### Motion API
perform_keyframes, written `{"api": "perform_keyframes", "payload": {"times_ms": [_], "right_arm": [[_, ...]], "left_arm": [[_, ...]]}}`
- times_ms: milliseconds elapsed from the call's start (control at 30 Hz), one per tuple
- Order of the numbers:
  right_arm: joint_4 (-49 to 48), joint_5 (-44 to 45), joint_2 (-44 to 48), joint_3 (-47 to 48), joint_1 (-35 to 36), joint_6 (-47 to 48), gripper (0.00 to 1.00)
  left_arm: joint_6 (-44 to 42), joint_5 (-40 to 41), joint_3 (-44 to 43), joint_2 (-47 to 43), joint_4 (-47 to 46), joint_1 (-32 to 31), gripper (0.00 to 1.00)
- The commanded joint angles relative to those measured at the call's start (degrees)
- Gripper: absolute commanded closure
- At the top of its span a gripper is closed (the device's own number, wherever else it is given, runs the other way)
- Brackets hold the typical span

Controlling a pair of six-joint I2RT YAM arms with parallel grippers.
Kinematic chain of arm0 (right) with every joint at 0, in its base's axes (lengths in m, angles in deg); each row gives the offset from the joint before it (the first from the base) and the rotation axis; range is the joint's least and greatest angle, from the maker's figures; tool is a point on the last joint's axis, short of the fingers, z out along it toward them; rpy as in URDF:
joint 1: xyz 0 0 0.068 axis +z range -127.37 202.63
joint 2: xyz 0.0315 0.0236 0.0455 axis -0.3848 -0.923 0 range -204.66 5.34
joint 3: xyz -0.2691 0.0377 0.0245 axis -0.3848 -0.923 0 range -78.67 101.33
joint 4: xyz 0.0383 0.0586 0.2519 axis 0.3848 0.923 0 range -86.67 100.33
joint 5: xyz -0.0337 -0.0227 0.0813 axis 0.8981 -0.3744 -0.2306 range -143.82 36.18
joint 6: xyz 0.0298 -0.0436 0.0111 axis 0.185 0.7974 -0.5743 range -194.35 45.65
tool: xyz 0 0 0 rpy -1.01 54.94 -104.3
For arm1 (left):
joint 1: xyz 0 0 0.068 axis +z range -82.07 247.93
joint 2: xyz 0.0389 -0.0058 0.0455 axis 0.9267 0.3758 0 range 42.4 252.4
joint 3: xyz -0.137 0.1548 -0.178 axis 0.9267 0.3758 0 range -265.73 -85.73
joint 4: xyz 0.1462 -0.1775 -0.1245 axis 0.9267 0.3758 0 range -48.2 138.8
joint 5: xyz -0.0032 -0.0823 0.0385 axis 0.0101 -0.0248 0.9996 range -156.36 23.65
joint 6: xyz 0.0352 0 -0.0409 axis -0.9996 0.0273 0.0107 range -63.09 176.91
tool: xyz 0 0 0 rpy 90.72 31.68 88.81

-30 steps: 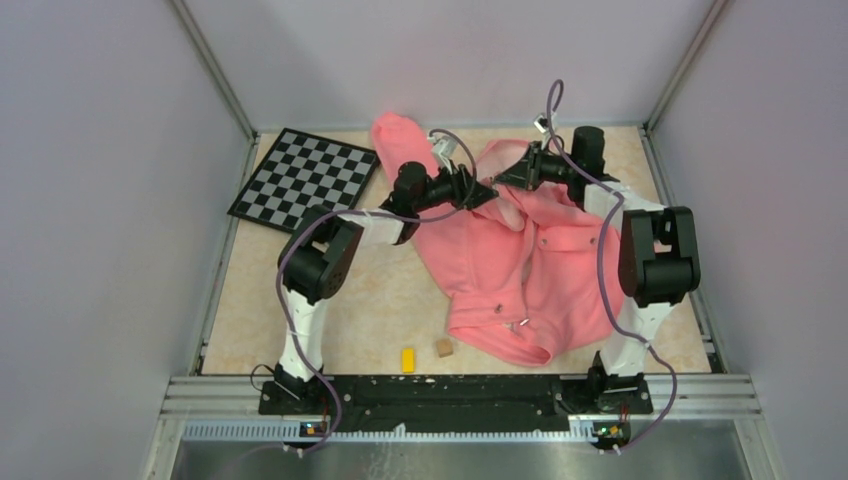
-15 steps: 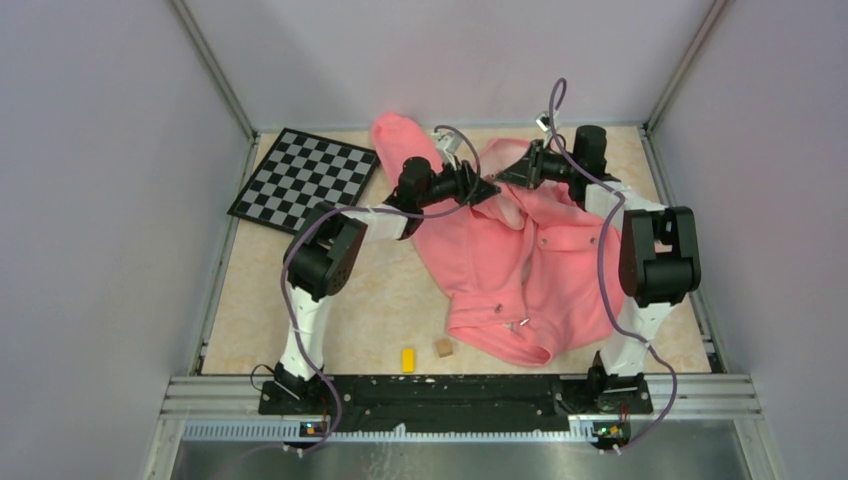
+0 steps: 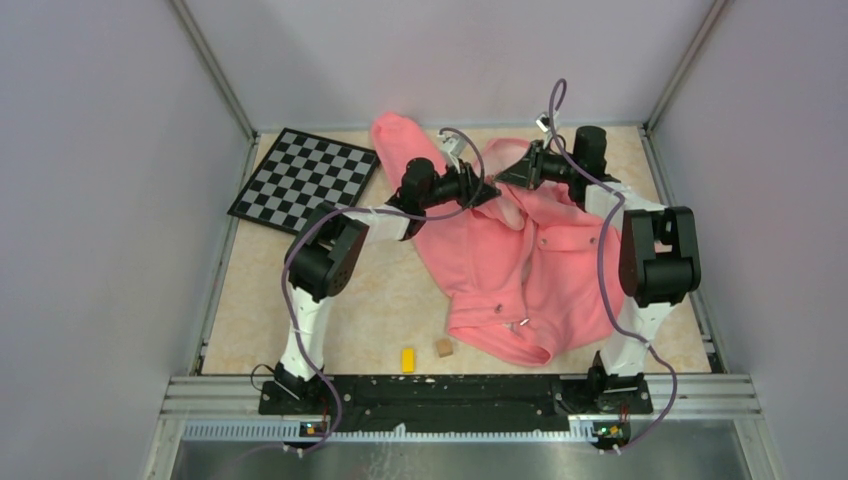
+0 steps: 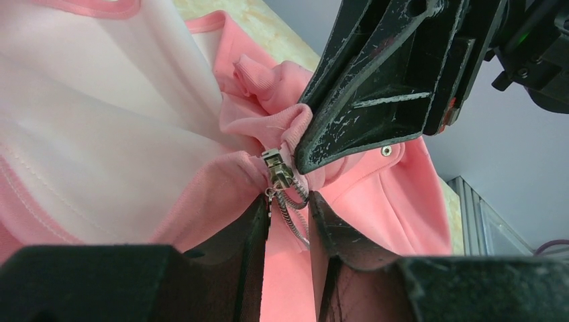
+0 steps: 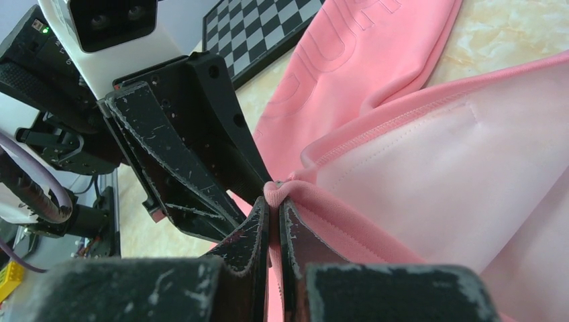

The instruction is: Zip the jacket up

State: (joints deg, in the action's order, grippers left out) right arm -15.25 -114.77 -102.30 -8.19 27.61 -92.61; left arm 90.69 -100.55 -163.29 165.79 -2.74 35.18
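Mostly the jacket (image 3: pixel 520 260) covers the beige, marble-patterned table top (image 3: pixel 380 300); it lies crumpled under both grippers and spreads from them back toward the arm bases. The right gripper (image 5: pixel 274 204) is closed tight on a fold of the jacket's edge, where the paler lining shows. The left gripper (image 4: pixel 285 201) faces it tip to tip, and its fingers stand only a little apart with the metal zipper pull (image 4: pixel 290 215) hanging between them. If they already pinch the pull, I cannot tell. On the outer side of the left gripper a black-and-white checkerboard (image 3: pixel 305 178) lies flat in the far left corner of the table. Well behind both grippers, near the base rail (image 3: pixel 460 385), a small yellow block (image 3: pixel 408 359) and a small wooden cube (image 3: pixel 444 347) sit just beside the jacket's near edge. Plain pale lilac walls (image 3: pixel 100 200) with metal corner strips close the table on three sides.
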Motion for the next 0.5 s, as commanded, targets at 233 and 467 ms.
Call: {"api": "perform_keyframes", "payload": {"times_ms": [233,467], "right_arm": [[-4.17,-1.72,2.61,0.1,0.03,-0.49,1.0],[-4.17,-1.78,2.69,0.17,-0.03,-0.48,1.0]], "left_arm": [[-2.3,0.67,2.01,-4.07,0.32,-0.26,0.67],[-3.47,1.63,2.95,-5.25,0.99,-0.21,0.7]]}}
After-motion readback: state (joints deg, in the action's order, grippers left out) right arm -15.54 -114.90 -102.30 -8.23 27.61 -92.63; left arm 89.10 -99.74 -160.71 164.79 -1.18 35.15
